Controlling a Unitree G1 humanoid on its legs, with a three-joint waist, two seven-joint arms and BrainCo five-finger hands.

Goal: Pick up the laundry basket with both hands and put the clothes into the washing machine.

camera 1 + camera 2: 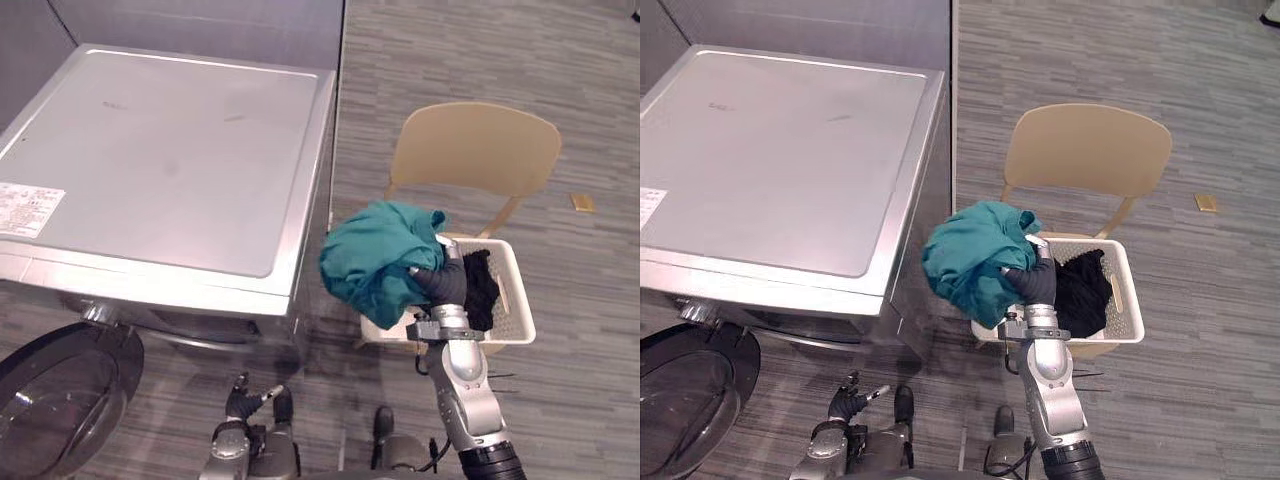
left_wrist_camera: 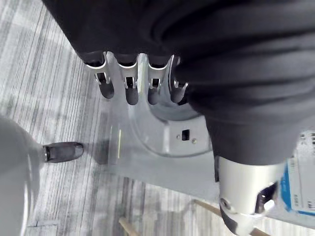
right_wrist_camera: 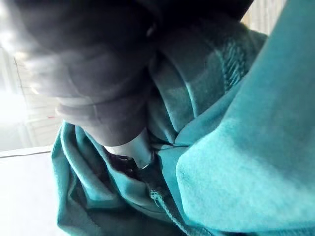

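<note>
**Teal garment in right hand, clear of the basket, not yet at the drum**

- Right hand (image 1: 445, 282): closed into the teal garment (image 1: 375, 255). The right wrist view shows a finger (image 3: 129, 145) pushed into the folds, cloth bunched all round it. The garment hangs in the air between the laundry basket (image 1: 520, 300) and the washing machine (image 1: 170, 160), near the machine's right side.
- Left hand (image 1: 255, 405): low, in front of the machine, fingers (image 2: 129, 86) relaxed and holding nothing.
- The basket sits on the tan chair (image 1: 475, 150), not lifted. A pile of black clothes (image 1: 482, 290) lies in it.
- The machine door (image 1: 60, 400) is swung open at lower left. The drum opening itself is hidden under the top edge.

Handling, my read: the garment is light, soft and floppy, with no stiffness. It droops well below the grip, so loose ends can snag the basket rim or the door. A bunched grab at mid-cloth should hold, while one at an edge would let it trail. The basket looks like rigid perforated plastic and light, so take it by the rim on opposite sides. The black clothes should behave like the teal garment.
</note>
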